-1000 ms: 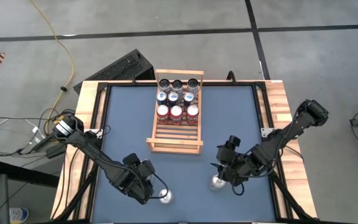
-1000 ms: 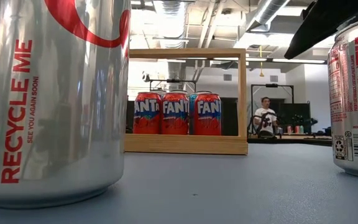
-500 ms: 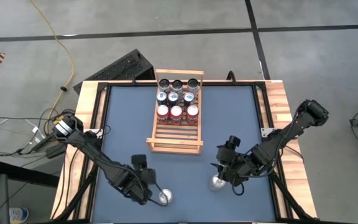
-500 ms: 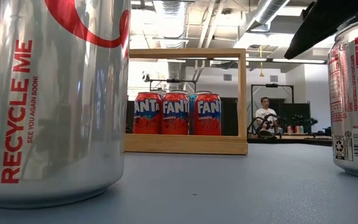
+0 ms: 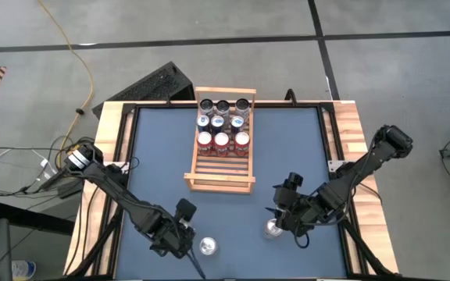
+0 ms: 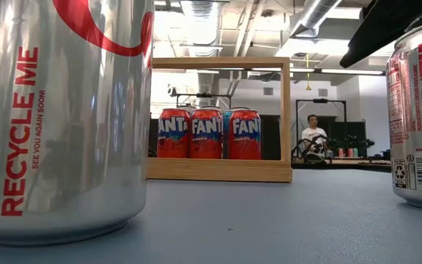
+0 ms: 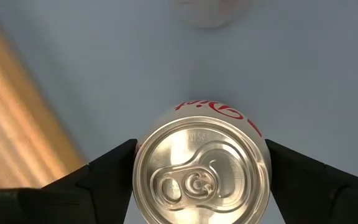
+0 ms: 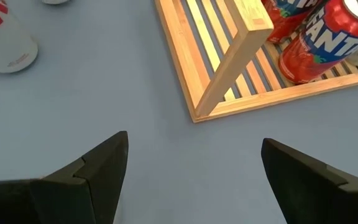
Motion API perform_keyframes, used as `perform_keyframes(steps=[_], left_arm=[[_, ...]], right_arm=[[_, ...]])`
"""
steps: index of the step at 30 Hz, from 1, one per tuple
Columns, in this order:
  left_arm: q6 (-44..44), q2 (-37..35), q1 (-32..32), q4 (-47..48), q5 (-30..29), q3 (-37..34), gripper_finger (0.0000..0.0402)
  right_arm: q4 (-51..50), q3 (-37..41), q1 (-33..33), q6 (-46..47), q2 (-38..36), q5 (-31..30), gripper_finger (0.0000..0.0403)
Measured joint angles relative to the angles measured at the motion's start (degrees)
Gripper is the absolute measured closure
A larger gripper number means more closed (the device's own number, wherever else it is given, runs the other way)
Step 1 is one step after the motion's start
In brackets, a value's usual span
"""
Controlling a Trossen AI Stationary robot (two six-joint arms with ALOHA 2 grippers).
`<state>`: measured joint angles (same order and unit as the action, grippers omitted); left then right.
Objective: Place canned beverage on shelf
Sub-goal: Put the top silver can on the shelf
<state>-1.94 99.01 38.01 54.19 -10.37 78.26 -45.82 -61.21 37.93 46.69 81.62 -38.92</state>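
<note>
We note the left gripper [image 7: 201, 171] straddling an upright silver soda can [image 7: 202, 174] near the table's front edge, fingers apart, apparently not clamped; the right gripper [image 8: 194, 168] hangs open near the light-wood slatted shelf [image 5: 219, 160].

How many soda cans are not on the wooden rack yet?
3. One silver Diet Coke can stands near the blue table's front edge, between the left tool's fingers. Two other silver cans stand to its right, one of them beside the right tool.
</note>
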Motion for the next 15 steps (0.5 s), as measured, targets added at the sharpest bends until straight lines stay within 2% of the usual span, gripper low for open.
perform_keyframes(steps=[5, 12, 15], left_arm=[[1.5, -5.2, 0.0, -1.7, 2.2, -0.1, 0.0105], [2.1, -12.9, -0.8, -5.4, -0.9, 0.0, 0.0105], [2.9, -14.1, -0.9, -7.2, -0.8, -0.2, 0.0105]], right_arm=[[0.2, 0.0, -0.1, 0.3, 0.0, 0.0, 0.0065], [2.1, 0.0, -0.2, 0.4, 0.0, -0.2, 0.0065], [3.6, 0.0, -0.2, 0.4, 0.0, -0.3, 0.0065]])
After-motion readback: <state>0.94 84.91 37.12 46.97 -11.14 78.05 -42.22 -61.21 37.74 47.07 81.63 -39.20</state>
